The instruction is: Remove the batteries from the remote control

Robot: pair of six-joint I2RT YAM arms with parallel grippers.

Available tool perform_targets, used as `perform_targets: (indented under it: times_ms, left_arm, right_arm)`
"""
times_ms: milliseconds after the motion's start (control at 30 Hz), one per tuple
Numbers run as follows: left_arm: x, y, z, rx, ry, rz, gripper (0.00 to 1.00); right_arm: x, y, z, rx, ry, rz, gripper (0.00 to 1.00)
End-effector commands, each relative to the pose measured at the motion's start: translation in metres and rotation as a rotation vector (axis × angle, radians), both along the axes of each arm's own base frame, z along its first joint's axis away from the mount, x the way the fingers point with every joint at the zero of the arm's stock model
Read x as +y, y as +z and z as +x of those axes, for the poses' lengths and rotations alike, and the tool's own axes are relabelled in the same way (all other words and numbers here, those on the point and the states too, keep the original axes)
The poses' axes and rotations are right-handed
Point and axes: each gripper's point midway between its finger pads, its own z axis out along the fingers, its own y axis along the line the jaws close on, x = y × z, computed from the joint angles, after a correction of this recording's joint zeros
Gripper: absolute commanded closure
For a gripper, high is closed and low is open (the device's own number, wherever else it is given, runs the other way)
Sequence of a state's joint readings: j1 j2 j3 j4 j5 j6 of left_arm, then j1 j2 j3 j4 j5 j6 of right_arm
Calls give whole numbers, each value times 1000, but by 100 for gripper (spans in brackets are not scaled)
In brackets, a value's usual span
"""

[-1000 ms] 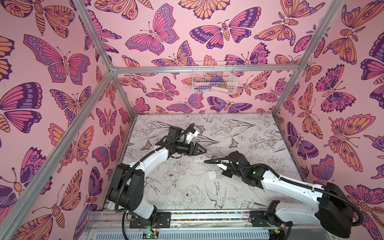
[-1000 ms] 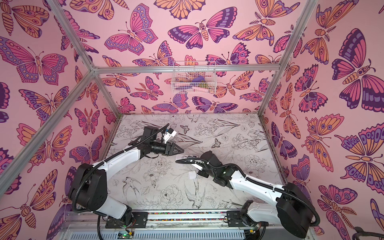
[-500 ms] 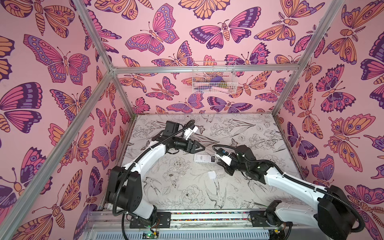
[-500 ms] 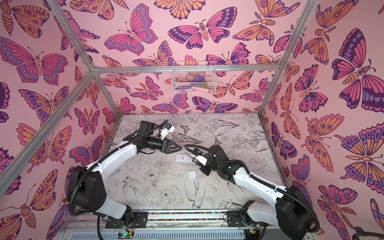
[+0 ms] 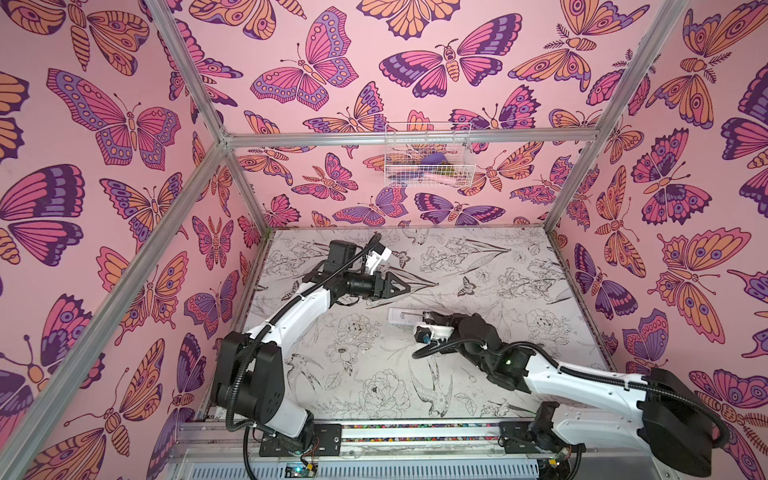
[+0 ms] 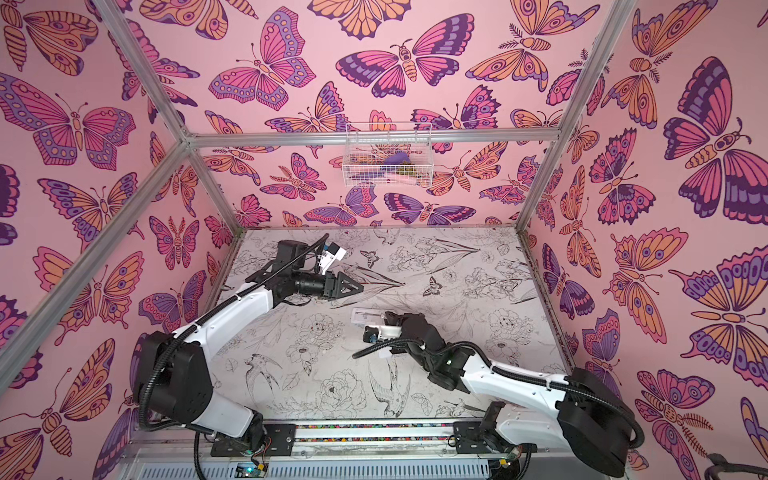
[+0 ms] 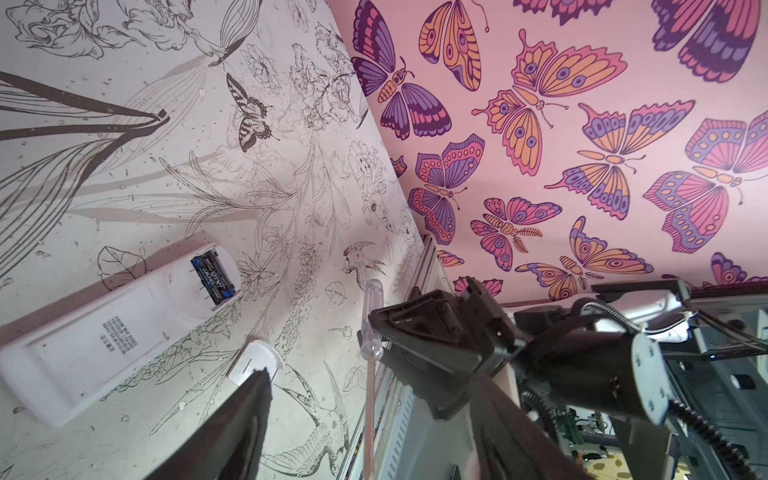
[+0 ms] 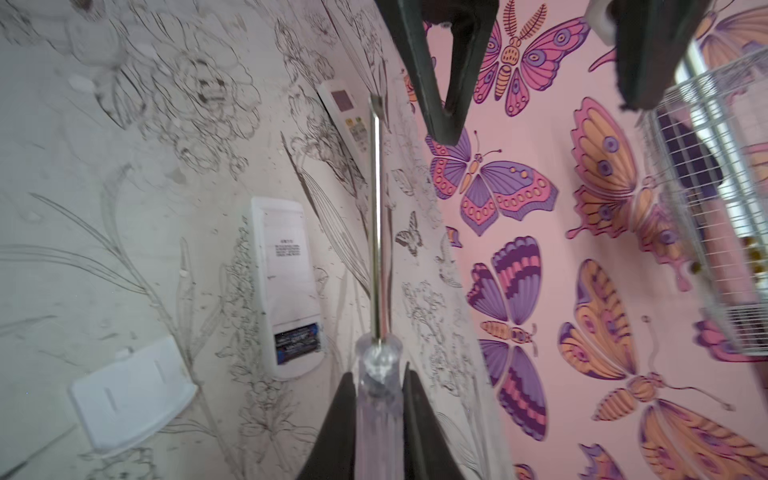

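Note:
A white remote control [image 7: 104, 336] lies face down on the floral mat, also visible as the remote control [image 5: 400, 314] in both top views. Its battery bay is uncovered, with black batteries [image 7: 212, 279] seated inside; the right wrist view shows the batteries [image 8: 297, 338] too. My right gripper [image 8: 376, 374] is shut on a clear-handled screwdriver [image 8: 376, 232], whose metal shaft points past the remote. From above, the right gripper [image 5: 428, 319] sits at the remote's right end. My left gripper [image 5: 405, 286] hangs open behind the remote, holding nothing.
A loose white cover plate [image 8: 129, 395] lies on the mat beside the remote's battery end. A second remote [image 8: 347, 110] lies face up farther off. A wire basket [image 5: 428, 156] hangs on the back wall. Pink walls and metal posts enclose the mat.
My right arm has turned its wrist by the remote, still gripping the screwdriver. The left gripper has risen a little and opened wider.

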State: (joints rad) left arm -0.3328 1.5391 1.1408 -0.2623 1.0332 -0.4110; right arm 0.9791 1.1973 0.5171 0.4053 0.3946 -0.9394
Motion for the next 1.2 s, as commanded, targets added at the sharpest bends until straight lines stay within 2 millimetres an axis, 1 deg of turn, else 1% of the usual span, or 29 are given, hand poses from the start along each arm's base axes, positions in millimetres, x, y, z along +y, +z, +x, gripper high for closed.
perform_targets:
  times_ms: [0,133,167,233,333,433,500,600,733,833,900,1067,1167]
  left_arm:
    - [-1,7,-4,21,-14,-53,24]
    - [-1,7,-5,19,-22,-63,24]
    - [-1,6,-6,18,-24,-65,24]
    - [-1,5,-7,15,-27,-66,24]
    - [0,2,-9,0,-34,-62,23]
    - [2,-1,-8,-7,-30,-57,23]
    - [3,-4,-6,-4,-15,-47,22]
    - [2,-8,-6,20,-10,-41,22]
    - [-5,-11,-13,41,-26,-43,32]
    - [-9,-15,-20,51,-43,-40,40]
    - [-12,-18,-23,60,-52,-37,44]
    - [-18,-18,-29,65,-76,-40,55]
    - [-20,-20,-30,55,-85,-39,64]
  right_arm:
    - [-6,41,16,-332,-105,-117,100]
    - [3,47,15,-497,-125,-186,100]
    - [4,47,17,-513,-140,-203,100]
    - [6,49,18,-529,-153,-195,100]
    - [4,59,20,-564,-188,-169,100]
    - [2,64,20,-581,-202,-160,100]
    - [1,63,20,-581,-203,-164,100]
    - [3,56,21,-569,-191,-186,100]
    - [4,50,22,-560,-187,-207,100]
    - [5,49,23,-558,-189,-207,100]
    - [5,48,24,-554,-195,-207,100]
    - [3,46,26,-547,-208,-210,100]
    - [4,43,27,-544,-204,-221,100]
